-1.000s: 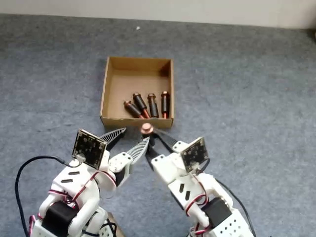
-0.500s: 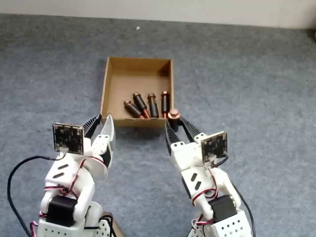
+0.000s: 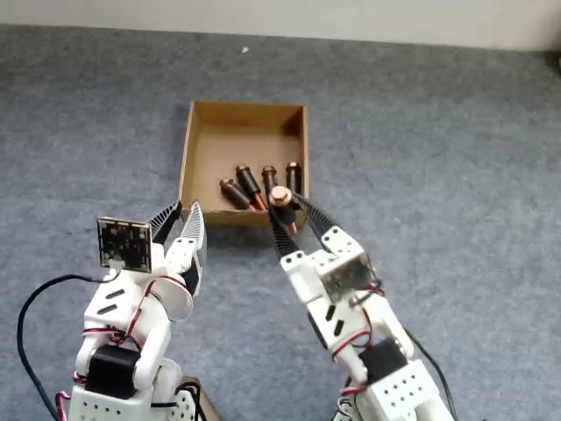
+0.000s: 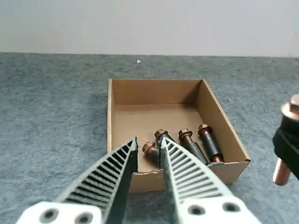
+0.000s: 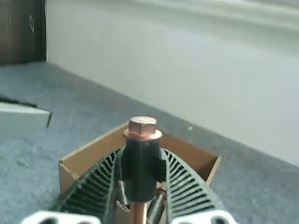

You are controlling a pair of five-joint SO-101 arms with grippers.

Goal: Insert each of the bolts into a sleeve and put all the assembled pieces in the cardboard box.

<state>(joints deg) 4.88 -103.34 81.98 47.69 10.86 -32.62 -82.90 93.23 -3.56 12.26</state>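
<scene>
Over the near wall of the cardboard box, toward its right half, the right claw is clamped on an assembled piece, a black sleeve with a copper bolt through it. The piece stands about upright, head up, with the bare shank poking out below the fingers in the right wrist view. Seen from above, it is level with the near wall. Because it is raised off the worktop, it is hard to tell whether it has cleared the wall or hangs just short of it. The box floor lies on the far side of the claw, so the drop seems to call for a short carry away from the robot. Four finished pieces already lie flat near that same wall, their long axes running roughly near to far, leaving the far half of the floor bare. The left claw sits near the box's near left corner, fingers a little apart and holding nothing. The right arm is the one placed for this move.
</scene>
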